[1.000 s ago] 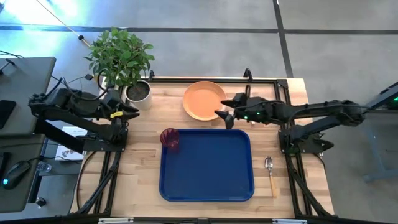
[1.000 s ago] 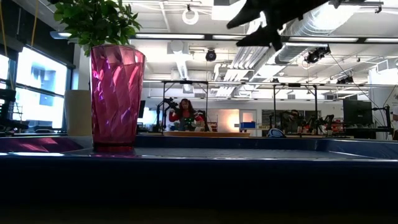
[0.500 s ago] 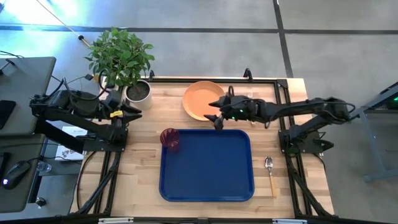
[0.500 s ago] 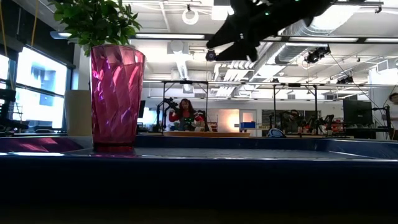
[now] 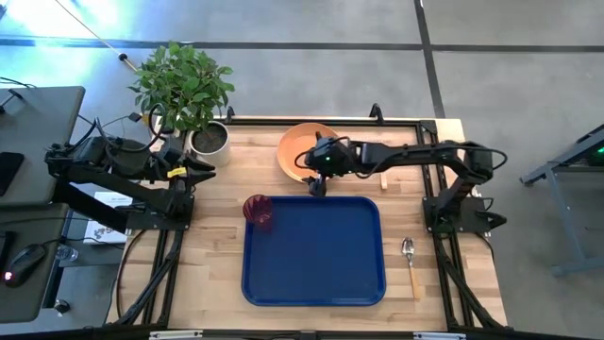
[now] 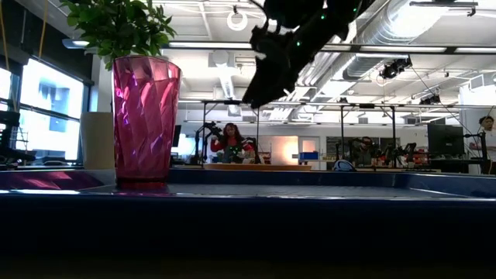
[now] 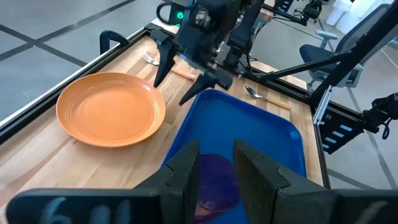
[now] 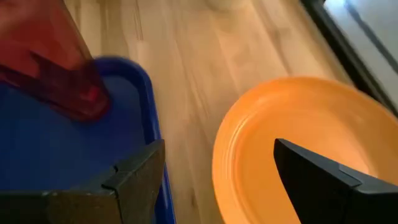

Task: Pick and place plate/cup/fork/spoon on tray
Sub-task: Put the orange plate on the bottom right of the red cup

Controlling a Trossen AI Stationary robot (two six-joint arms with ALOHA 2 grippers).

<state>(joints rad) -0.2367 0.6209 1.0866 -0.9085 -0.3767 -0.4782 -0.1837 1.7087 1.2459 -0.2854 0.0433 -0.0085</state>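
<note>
The orange plate [image 5: 307, 149] lies on the table just beyond the blue tray [image 5: 313, 250]. The dark red cup [image 5: 258, 212] stands upright in the tray's far left corner. The spoon [image 5: 410, 255] lies on the table right of the tray. The fork [image 7: 149, 59] lies on the table right of the plate, partly under my right arm. My right gripper [image 5: 311, 176] is open and points down, above the plate's near rim [image 8: 236, 155] and the tray's far edge [image 8: 149, 118], touching neither. My left gripper [image 7: 216, 165] waits at the table's left edge, open by a narrow gap.
A potted plant [image 5: 189, 90] in a white pot [image 5: 209, 140] stands at the far left corner. Black frame rails run along the table's far edge [image 5: 321, 120]. People sit and stand in the room behind [image 6: 230, 143]. Most of the tray's floor [image 5: 321, 260] is bare.
My right gripper has gone toward the table's left edge, along the plate's near rim, and has come lower. Its fingers have tipped from nearly level to pointing down. It has stayed open. The plate, cup and spoon have not moved.
</note>
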